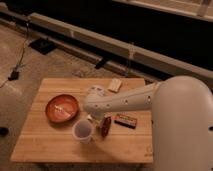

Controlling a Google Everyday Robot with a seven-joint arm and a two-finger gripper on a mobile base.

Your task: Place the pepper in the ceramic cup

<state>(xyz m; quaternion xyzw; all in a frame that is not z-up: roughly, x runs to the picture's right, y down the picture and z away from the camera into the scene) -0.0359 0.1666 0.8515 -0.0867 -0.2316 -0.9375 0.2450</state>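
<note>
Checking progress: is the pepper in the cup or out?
Out. The pepper is beside the cup, right of its rim, not inside. The gripper is just above the pepper; whether it holds it, cannot tell.

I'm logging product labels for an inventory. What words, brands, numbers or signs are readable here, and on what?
No text can be read anywhere in this view.
Dark block: any print on its top is too small to read.
White bottle, pale card: nothing legible.
Ceramic cup, pepper, red bowl: no markings seen.
Gripper, low at the pepper between cup and block: no label seen.
</note>
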